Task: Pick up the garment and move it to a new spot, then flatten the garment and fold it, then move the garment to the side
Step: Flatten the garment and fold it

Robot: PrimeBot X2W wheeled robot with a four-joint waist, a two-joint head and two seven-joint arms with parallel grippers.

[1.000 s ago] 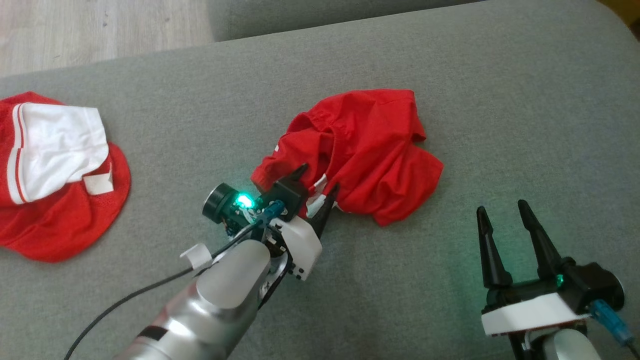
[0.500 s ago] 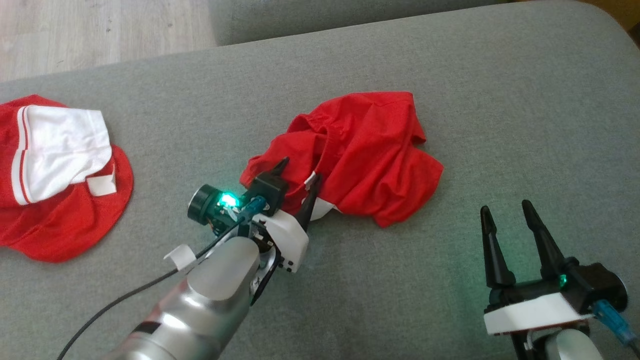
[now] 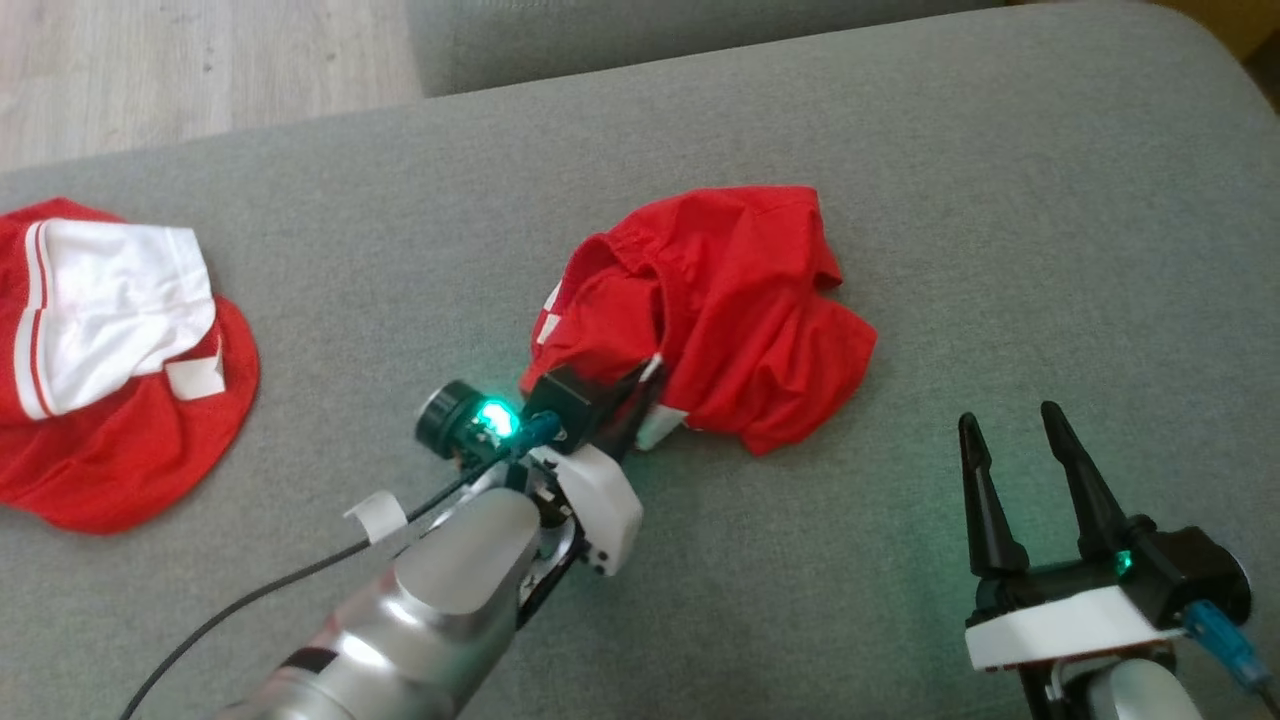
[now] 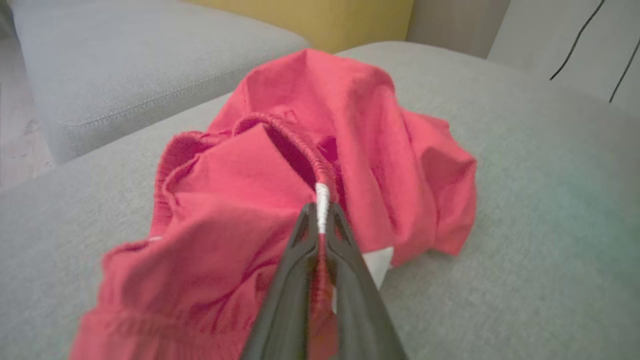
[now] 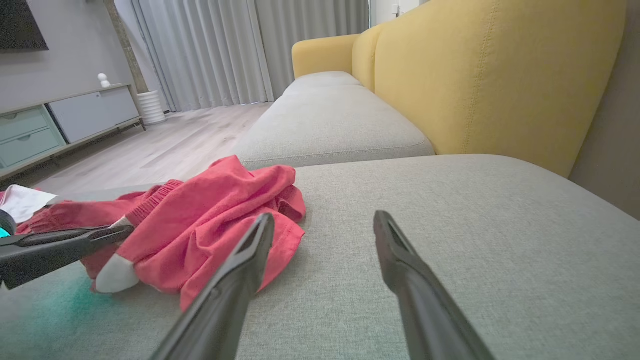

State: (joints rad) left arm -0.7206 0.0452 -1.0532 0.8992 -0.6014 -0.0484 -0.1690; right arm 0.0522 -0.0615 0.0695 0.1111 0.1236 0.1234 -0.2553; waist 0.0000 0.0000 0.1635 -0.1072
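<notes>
A crumpled red garment [image 3: 725, 310] with white trim lies mid-cushion; it also shows as the red garment [image 4: 280, 200] and the red garment [image 5: 210, 220]. My left gripper [image 3: 640, 375] is shut on the garment's waistband at its near-left edge; in the left wrist view the left gripper [image 4: 321, 215] pinches the white-and-red band between its fingers. The left fingers [image 5: 65, 240] reach in from the left of the right wrist view. My right gripper [image 3: 1005, 420] hovers open at the lower right, apart from the cloth; between the right gripper's [image 5: 322, 222] fingers is bare cushion.
A second red and white garment [image 3: 110, 350] lies at the far left of the grey cushion [image 3: 1000, 200]. Wooden floor [image 3: 180, 70] lies beyond the far edge. A yellow sofa back [image 5: 490, 75] rises to the right, with another grey cushion [image 5: 330, 120] beyond.
My left gripper closed on the garment's waistband. The right gripper stayed put.
</notes>
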